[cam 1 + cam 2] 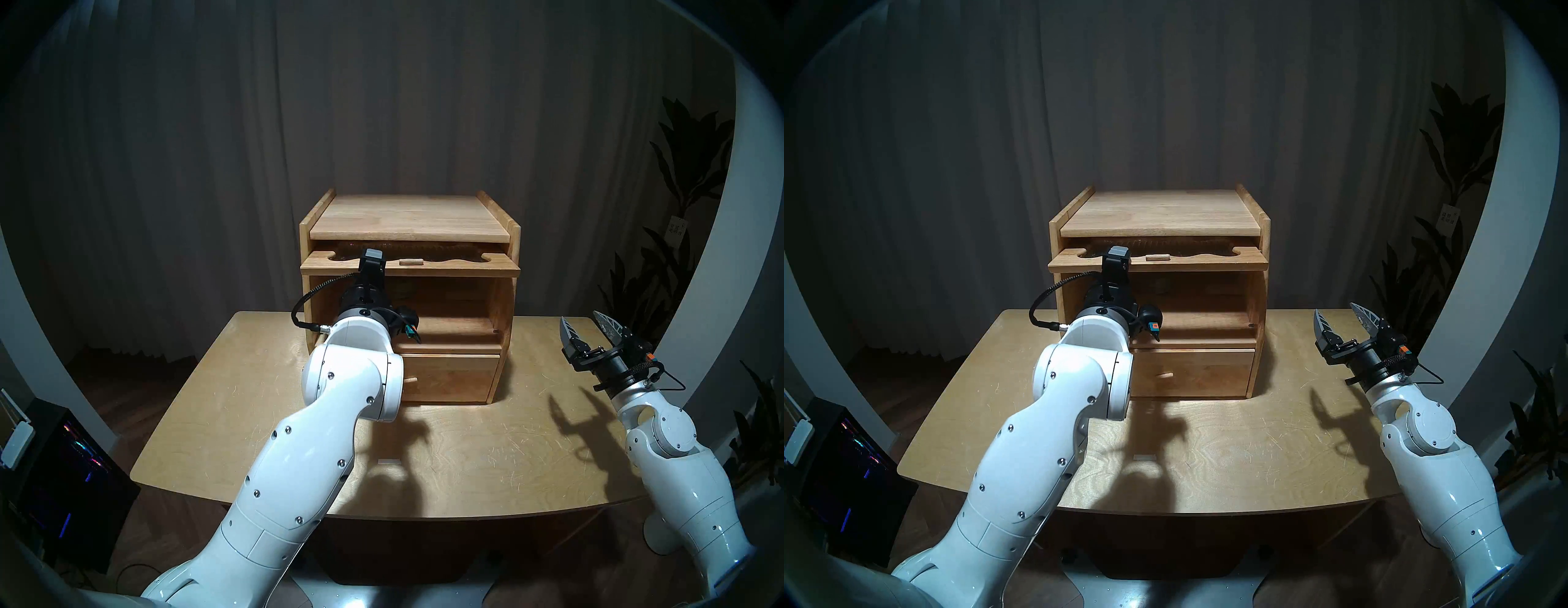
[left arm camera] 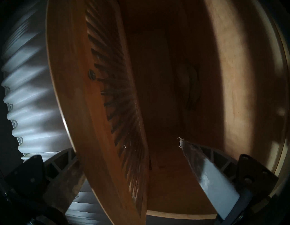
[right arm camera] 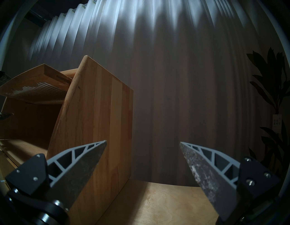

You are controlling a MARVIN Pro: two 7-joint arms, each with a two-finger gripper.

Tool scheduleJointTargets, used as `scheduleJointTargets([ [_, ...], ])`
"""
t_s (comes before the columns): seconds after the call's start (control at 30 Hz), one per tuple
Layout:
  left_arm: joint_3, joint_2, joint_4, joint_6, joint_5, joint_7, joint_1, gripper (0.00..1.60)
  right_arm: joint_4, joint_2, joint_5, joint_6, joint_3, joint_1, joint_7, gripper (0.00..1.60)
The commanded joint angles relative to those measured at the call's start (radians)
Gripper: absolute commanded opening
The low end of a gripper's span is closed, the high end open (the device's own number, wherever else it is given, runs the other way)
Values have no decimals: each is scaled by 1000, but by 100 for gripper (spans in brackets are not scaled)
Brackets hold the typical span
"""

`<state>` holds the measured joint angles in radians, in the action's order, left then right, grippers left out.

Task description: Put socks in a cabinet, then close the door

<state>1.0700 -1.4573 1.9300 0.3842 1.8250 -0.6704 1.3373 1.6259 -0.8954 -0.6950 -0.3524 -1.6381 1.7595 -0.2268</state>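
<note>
- Head stereo left view: the tabletop (image 1: 466,458) is seen to carry the cabinet (image 1: 407,212) at its far middle, with the lower drawer (image 1: 449,378) pushed in.
- The upper compartment is left uncovered. The door (image 1: 445,268) is held flat and raised, partly slid back under the top board, its long axis running across the cabinet front from left to right.
- The left arm is reached into the left part of that opening. In the left wrist view the left claw (image 2: 128,149) is spread wide and grips nothing: one finger is placed outside the door's wooden frame (image 2: 87,110), the other inside the compartment, so the panel is straddled.
- The right claw (image 1: 585,322) is likewise held apart and empty, above the tabletop to the right of the cabinet, well apart from the door.
- The socks (image 2: 188,88) are probably the dim rounded shape deep in the compartment, though the shadow there is too heavy for certainty.
- The peg handle (image 1: 410,262) lies just right of the left wrist, so closing is judged to fall to the left arm, the door to be drawn forward and swung down.
</note>
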Motion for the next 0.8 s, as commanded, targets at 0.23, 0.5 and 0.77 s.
scheduleJointTargets([
  [0.23, 40, -48, -10, -59, -68, -85, -107, 125, 16, 2, 1, -10, -6, -7, -2, 160],
  [0.5, 65, -48, 0, -20, -102, -27, -45, 0, 16, 2, 2, -11, -6, -6, -2, 160],
  [0.77, 51, -23, 106, 14, -115, 25, 81, 0, 16, 2, 1, -10, -5, -7, -2, 160],
])
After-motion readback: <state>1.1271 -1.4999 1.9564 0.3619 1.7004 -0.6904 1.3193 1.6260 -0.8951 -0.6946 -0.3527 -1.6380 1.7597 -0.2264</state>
